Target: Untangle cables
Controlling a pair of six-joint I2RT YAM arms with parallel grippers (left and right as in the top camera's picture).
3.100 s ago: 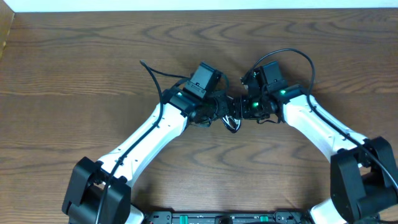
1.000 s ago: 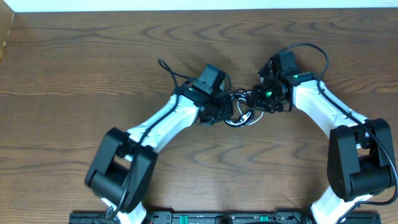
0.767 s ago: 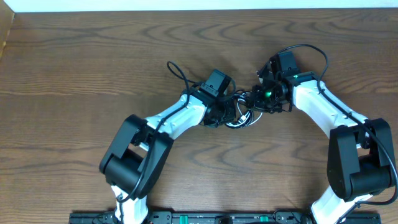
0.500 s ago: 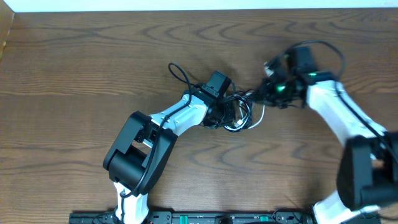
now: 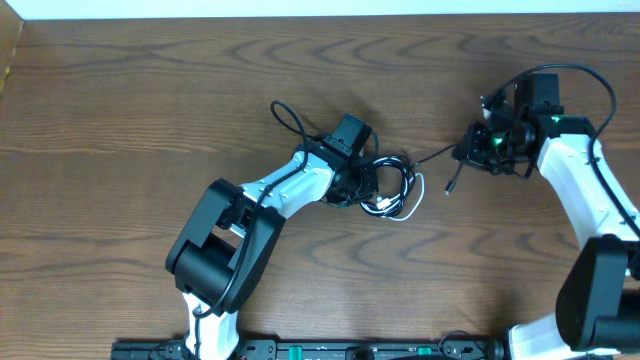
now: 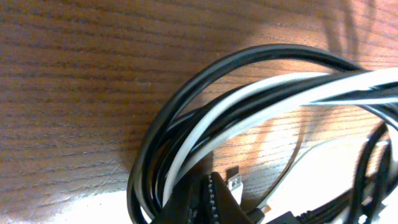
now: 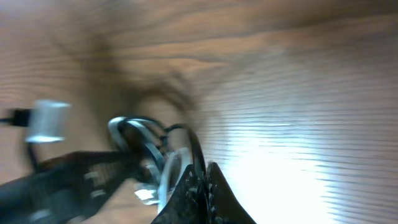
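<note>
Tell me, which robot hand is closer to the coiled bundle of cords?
Left. The left hand grips the bundle of cords at its left edge. The right hand sits off to its right, apart, pinching a black cord leading from it.

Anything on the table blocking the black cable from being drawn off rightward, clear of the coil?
Nothing visible on the table. The black cable in the right gripper is itself wound with the white cable where the left gripper holds both.

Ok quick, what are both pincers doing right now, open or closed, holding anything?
Left pincer: closed on the coil of black and white cables.
Right pincer: closed, holding the black cable stretched from the coil.
</note>
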